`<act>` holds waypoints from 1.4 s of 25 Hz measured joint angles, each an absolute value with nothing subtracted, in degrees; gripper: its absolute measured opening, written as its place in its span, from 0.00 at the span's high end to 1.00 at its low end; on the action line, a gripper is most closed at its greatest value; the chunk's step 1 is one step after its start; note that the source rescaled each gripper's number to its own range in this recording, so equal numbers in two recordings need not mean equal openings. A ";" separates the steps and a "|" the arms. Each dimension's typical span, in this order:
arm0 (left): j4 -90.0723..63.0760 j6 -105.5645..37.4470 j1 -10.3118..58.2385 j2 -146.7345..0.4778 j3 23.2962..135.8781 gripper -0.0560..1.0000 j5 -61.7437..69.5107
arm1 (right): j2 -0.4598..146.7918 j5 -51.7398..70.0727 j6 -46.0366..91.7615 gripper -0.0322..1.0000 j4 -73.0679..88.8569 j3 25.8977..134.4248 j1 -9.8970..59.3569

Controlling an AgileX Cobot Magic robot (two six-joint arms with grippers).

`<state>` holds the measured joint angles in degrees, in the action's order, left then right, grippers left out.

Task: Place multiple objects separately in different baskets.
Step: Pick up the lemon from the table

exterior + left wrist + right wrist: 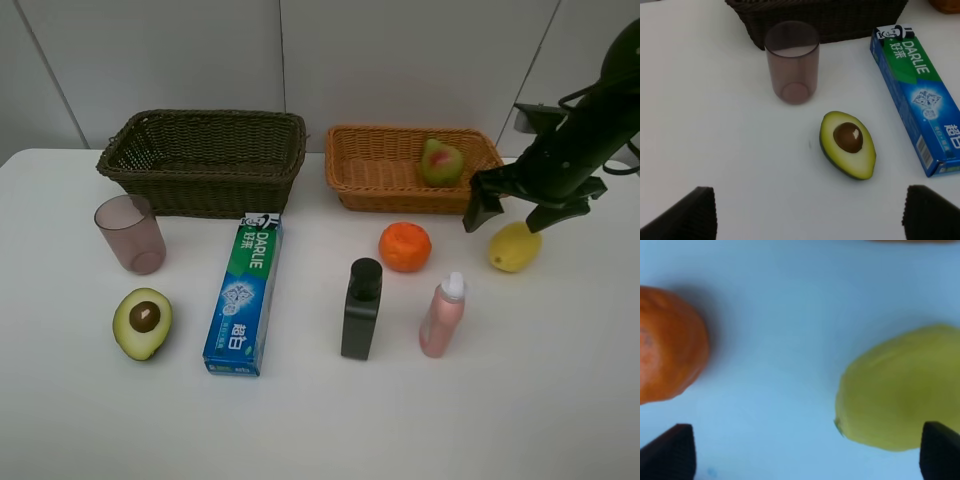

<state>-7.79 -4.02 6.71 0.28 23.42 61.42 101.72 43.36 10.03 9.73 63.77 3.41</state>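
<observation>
With the jaws of the right gripper (500, 224) spread wide just above the lemon (515, 247), which is seen on the table (560, 380) near the orange-tan basket (380, 190) and off-centre toward one finger, the fruit could be nudged into rolling if a descent is made uncorrected.

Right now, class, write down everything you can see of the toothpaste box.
The toothpaste box is a long, closed carton that looks like cardboard. It is green at the far end, shading to blue at the near end, with white DARLIE lettering and a black-and-white logo. It lies flat on the white table, between the avocado and the black bottle, touching neither. Whether its far end touches the dark basket is unclear.
</observation>
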 joint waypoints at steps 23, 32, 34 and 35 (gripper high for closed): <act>-7.79 -4.02 6.71 0.28 23.42 0.02 61.42 | 107.62 41.28 -9.62 0.09 11.29 63.63 -2.80; -7.79 -4.02 6.71 0.28 23.42 0.02 61.42 | 110.45 35.61 -9.79 0.09 11.31 63.63 -3.35; -7.79 -4.02 6.71 0.28 23.42 0.02 61.42 | 110.45 34.71 -9.83 0.09 11.31 63.63 -4.06; -7.79 -4.02 6.71 0.28 23.42 0.02 61.42 | 110.45 34.70 -9.83 0.09 11.31 63.63 -4.36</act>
<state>-7.79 -4.02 6.71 0.28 23.42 61.42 110.45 34.70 -9.83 11.31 63.63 -4.36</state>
